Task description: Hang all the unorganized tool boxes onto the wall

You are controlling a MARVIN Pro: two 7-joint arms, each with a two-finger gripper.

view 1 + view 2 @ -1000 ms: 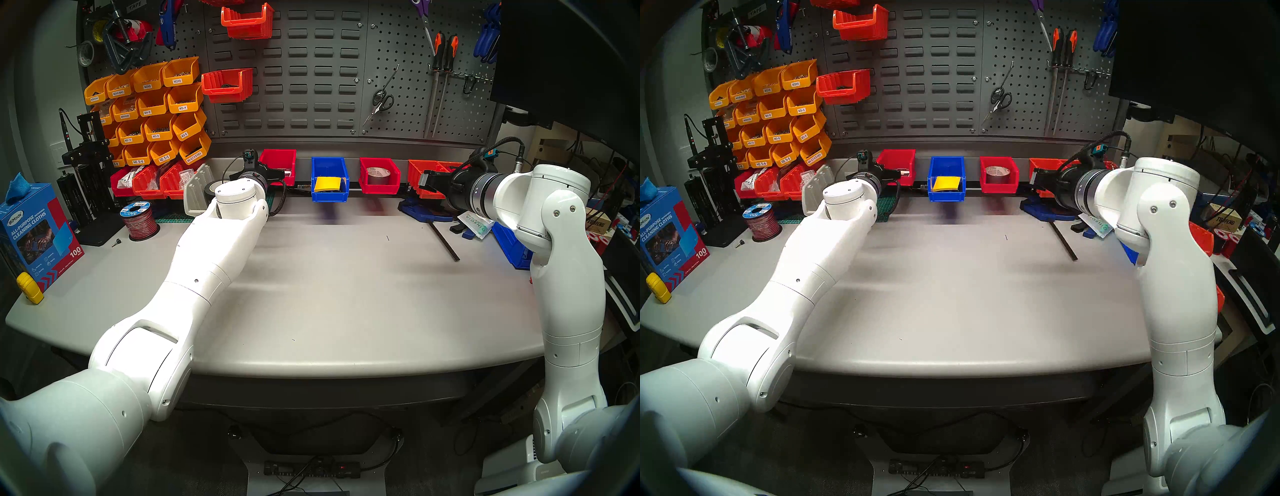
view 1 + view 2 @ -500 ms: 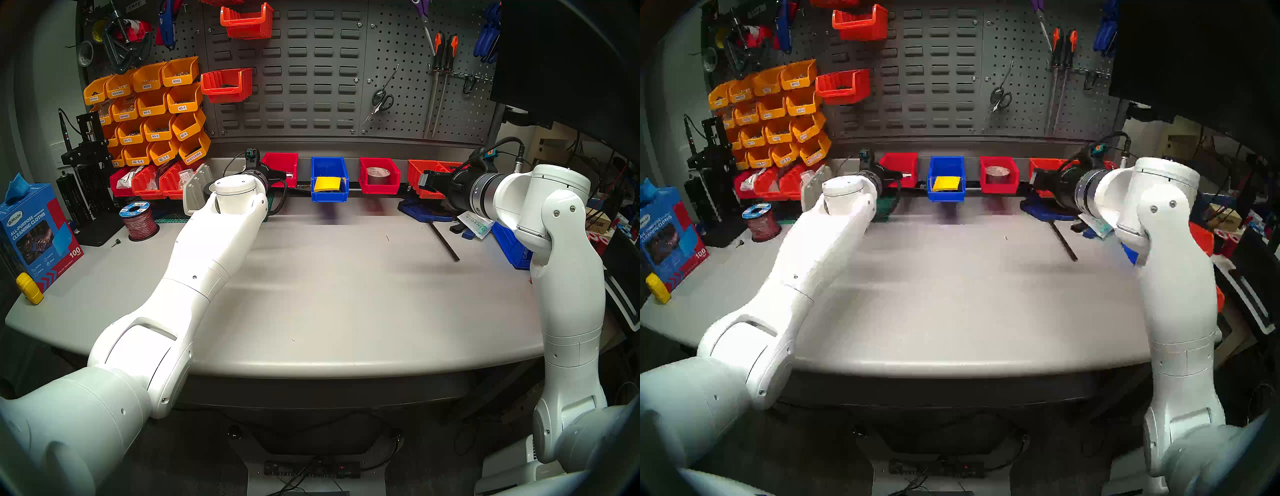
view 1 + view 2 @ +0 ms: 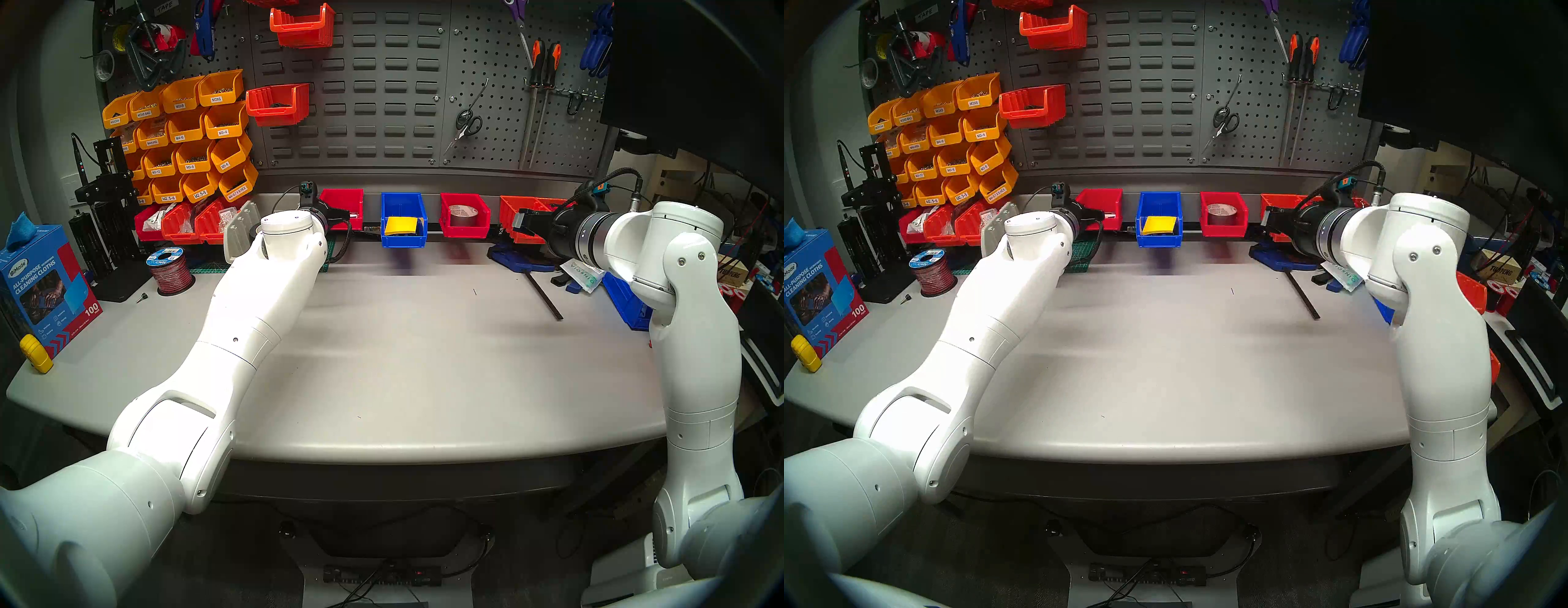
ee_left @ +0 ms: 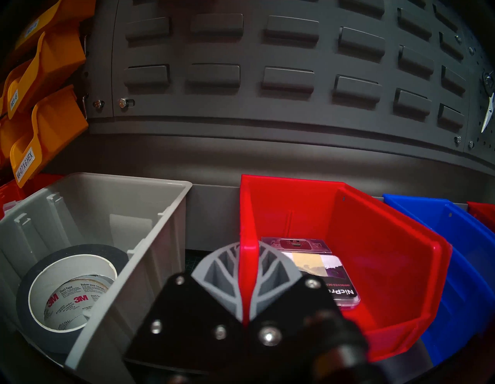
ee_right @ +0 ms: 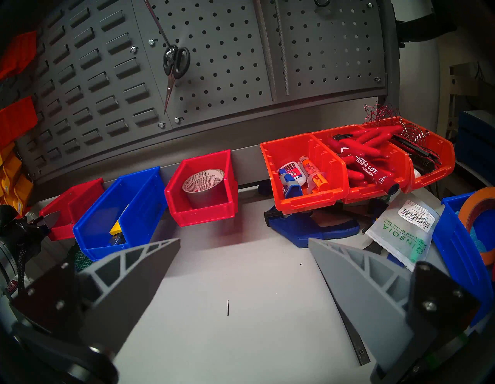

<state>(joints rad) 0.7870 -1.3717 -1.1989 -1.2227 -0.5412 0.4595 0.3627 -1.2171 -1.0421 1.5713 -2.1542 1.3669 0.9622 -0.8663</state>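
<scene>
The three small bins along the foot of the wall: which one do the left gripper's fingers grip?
The leftmost red bin, holding a packaged card. The left gripper is shut on its side wall. The blue bin and the red bin with tape hang untouched.

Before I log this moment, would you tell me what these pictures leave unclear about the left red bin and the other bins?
- Left red bin: how its back meets the wall is hidden behind the bin in the left wrist view.
- Left claw, shut on that bin's side wall: in the head view, the wrist covers the pinch.
- Blue bin: contents under the yellow card hidden.
- Right red bin: tape roll's print too small.
</scene>
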